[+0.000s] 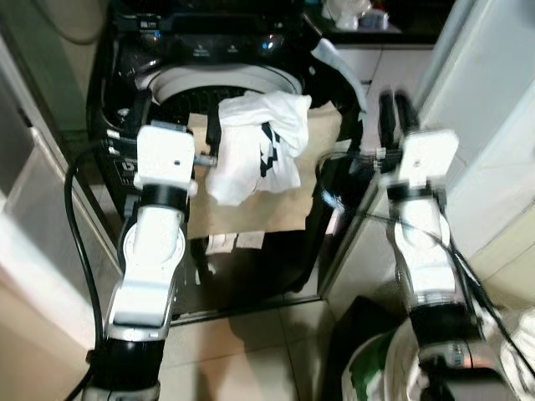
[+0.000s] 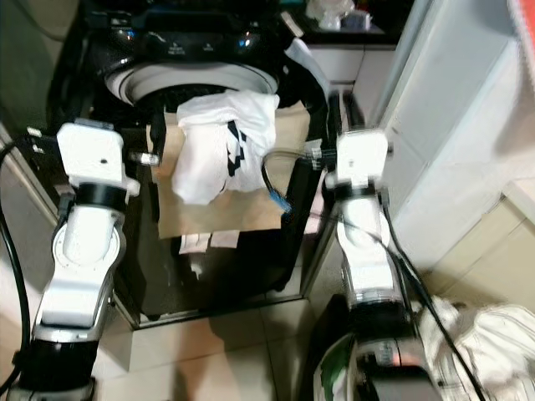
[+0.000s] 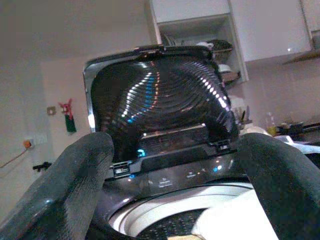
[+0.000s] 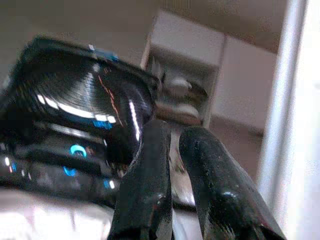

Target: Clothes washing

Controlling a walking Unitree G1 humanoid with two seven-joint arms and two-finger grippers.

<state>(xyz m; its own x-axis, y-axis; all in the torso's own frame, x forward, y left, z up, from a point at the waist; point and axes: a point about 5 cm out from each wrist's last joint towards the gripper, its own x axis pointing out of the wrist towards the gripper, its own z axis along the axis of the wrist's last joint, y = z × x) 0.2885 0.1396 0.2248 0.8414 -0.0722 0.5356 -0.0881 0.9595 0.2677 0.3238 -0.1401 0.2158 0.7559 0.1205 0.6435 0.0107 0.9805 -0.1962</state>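
I have the robot squared up to a top-loading washing machine (image 1: 209, 50) with its dark lid (image 3: 160, 95) standing raised behind the tub (image 1: 251, 81); that leaves the drum mouth free for loading. The white garment with black markings (image 1: 255, 142) hangs bunched over the front rim of the machine, half in and half out, draped down over what looks like a brown sheet of cardboard (image 1: 251, 213) leaning against the front panel. My left gripper (image 1: 209, 150) sits just beside the garment's left edge; its wrist view shows the two fingers (image 3: 70, 185) spread wide with the tub and a corner of white cloth between them, so I judge it holds nothing. My right gripper (image 1: 393, 113) is raised at the machine's right side, apart from the cloth; its fingers (image 4: 150, 185) are drawn nearly together, a narrow gap, nothing pinched.

A cable (image 2: 276, 180) loops off my own right gripper and arm; a white panel (image 1: 493, 125) crowds that side; a green-and-white bag (image 1: 368, 368) lies on the floor by my right leg.
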